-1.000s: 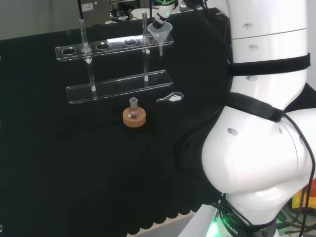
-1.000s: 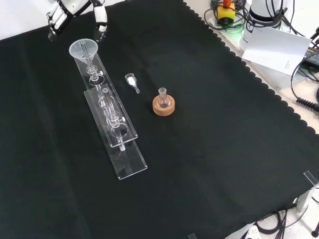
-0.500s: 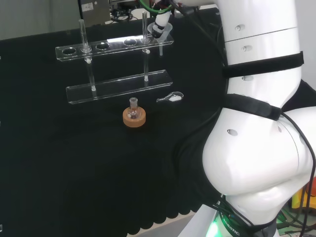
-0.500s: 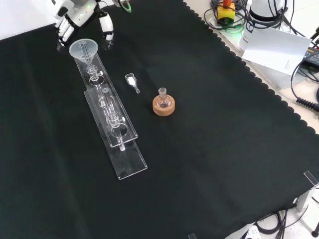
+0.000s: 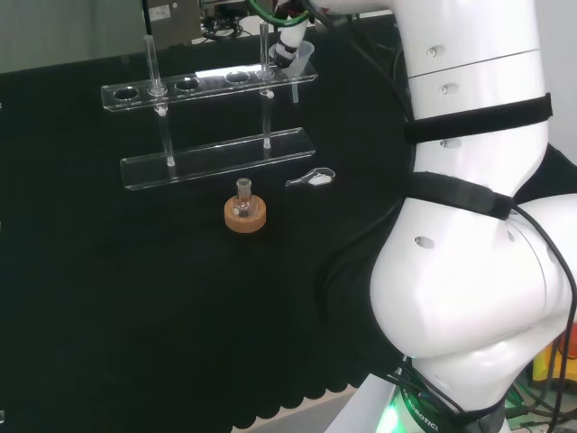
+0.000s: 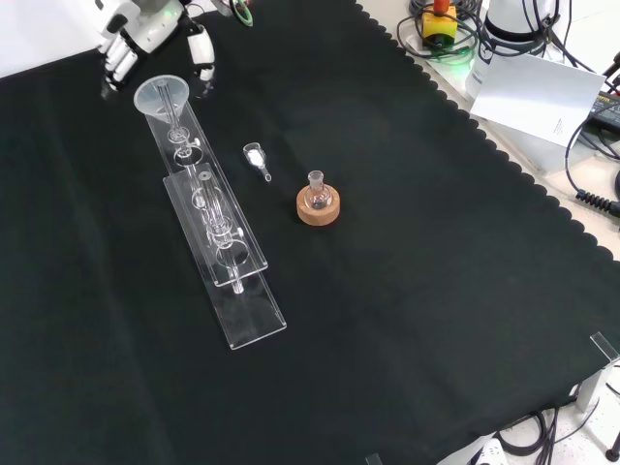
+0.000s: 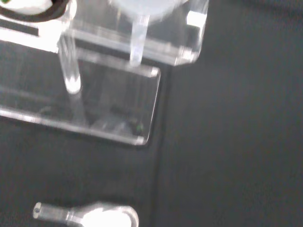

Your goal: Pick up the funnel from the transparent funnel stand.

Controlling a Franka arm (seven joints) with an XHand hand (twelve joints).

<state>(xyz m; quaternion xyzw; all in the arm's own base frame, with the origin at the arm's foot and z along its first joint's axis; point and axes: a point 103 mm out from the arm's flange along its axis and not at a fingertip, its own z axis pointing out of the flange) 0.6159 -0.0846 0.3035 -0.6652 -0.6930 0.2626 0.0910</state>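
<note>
The clear funnel (image 6: 160, 94) sits in the end hole of the transparent stand (image 6: 221, 242), stem down through the upper shelf. The hand (image 6: 145, 21) hovers just beyond the funnel's rim, with fingers (image 6: 116, 64) spread to one side and the thumb to the other, open and holding nothing. In the head view the hand (image 5: 290, 38) is right above the funnel (image 5: 304, 54) at the right end of the stand (image 5: 216, 159). The wrist view shows the funnel stem (image 7: 137, 43) passing through the stand shelf (image 7: 189, 45).
A small flask on a cork ring (image 6: 318, 202) stands to the right of the stand in the front view. Between the two lies a clear spoon (image 6: 257, 158) holding white powder, also close in the wrist view as the spoon (image 7: 94, 216). The stand carries two upright posts (image 5: 150, 63).
The hand has come down toward the funnel over the last second, its fingers and thumb now flanking the rim. The funnel, stand, flask and spoon have not moved.
</note>
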